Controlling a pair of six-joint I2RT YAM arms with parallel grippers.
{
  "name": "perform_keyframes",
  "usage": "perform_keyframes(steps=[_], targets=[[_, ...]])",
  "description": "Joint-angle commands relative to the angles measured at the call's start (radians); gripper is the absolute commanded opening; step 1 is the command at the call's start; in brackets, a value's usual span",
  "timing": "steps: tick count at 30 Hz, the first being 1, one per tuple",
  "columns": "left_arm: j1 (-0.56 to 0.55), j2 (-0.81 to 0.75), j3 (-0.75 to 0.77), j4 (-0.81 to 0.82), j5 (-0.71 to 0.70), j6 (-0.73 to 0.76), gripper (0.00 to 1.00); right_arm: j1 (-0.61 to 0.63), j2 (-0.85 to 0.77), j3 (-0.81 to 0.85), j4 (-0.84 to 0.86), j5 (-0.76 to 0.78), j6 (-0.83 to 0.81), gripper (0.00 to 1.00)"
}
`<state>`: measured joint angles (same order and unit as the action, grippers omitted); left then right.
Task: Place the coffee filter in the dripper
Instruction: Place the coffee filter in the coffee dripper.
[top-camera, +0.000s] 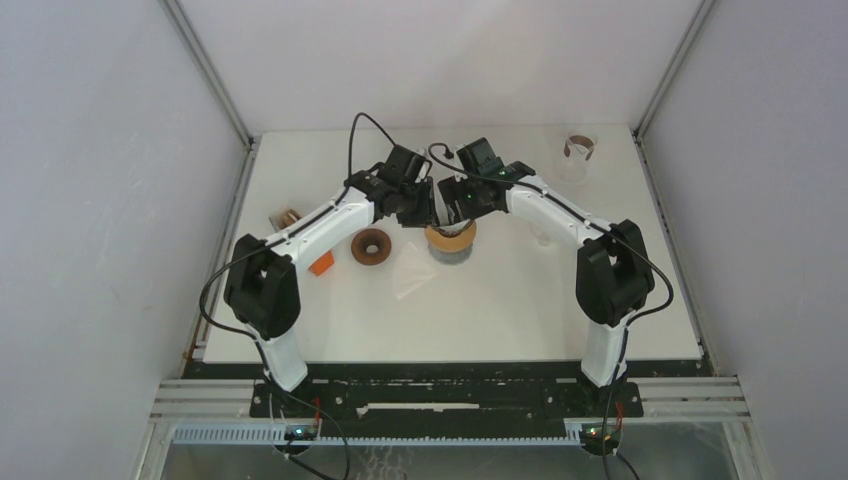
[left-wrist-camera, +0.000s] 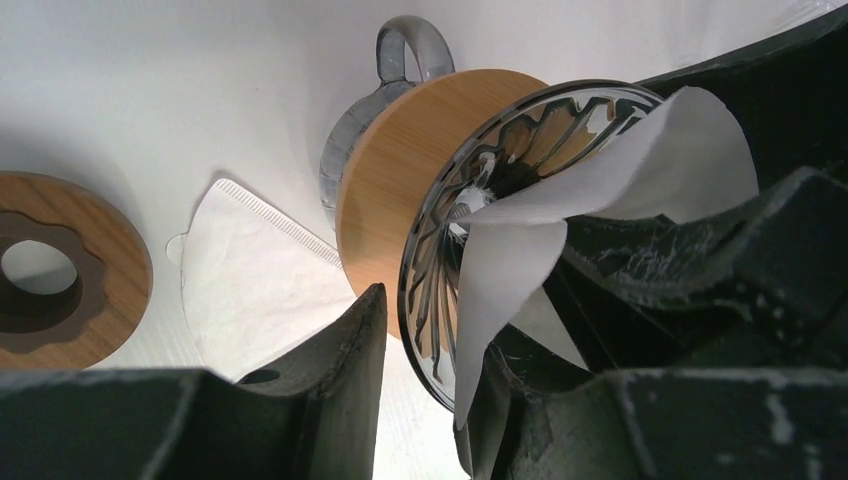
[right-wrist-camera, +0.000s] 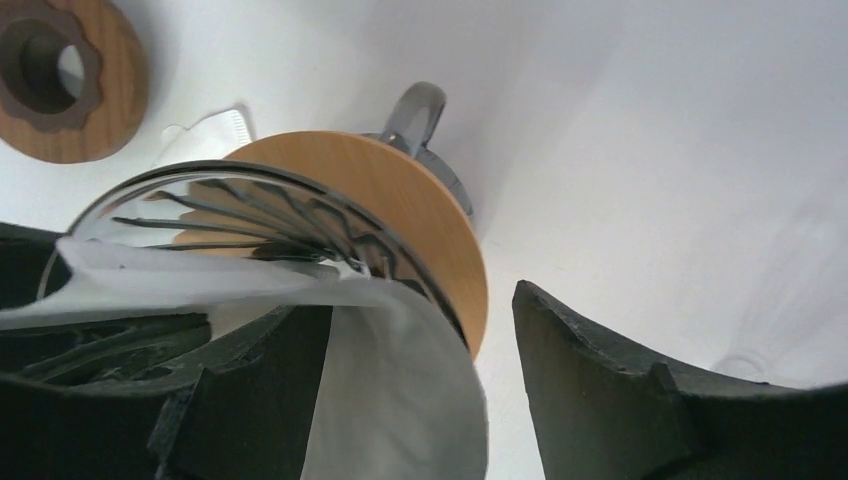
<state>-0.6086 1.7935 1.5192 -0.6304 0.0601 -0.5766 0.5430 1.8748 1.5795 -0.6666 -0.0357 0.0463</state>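
Where the two arms meet over the middle of the bench, the entries run as follows.

Left end effector: jaws partly apart, astride the rim of the dripper. One finger is outside by the wooden collar, the other inside against the paper. Whether it pinches rim and paper cannot be told.

Right end effector: jaws wide apart and gripping nothing. The paper drapes over one finger and stands well apart from the other.

Coffee filter: white and part-unfolded. Its folded point reaches into the ribbed glass cone, and its flaps stand out past the rim between the two end effectors.

Dripper: clear ribbed cone and wooden collar, standing on a grey glass jug with a handle, under both end effectors.

Second filter: flat on the bench, just beside the dripper, on the left arm's side.

Wooden ring: flat on the bench with a dark scalloped hole, just beyond the flat filter.

Orange piece: small, on the bench beside the left arm.

Clear cup: at the far right corner, well apart from the rest, with a brown band inside.
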Motion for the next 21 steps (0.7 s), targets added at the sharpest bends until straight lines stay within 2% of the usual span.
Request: perform_keyframes(steps=[1,12,21], targets=[[-0.002,-0.021,0.033,0.013,0.009,0.006,0.37,-0.008,-0.008,0.024,-0.005,0.100,0.000,0.75],[-0.002,-0.034,0.020,-0.001,-0.003,0.013,0.36,-0.020,-0.036,0.013,0.007,0.185,0.016,0.73],[0.000,-0.040,0.014,-0.020,-0.021,0.027,0.35,-0.027,-0.019,0.011,0.003,0.171,0.019,0.73]])
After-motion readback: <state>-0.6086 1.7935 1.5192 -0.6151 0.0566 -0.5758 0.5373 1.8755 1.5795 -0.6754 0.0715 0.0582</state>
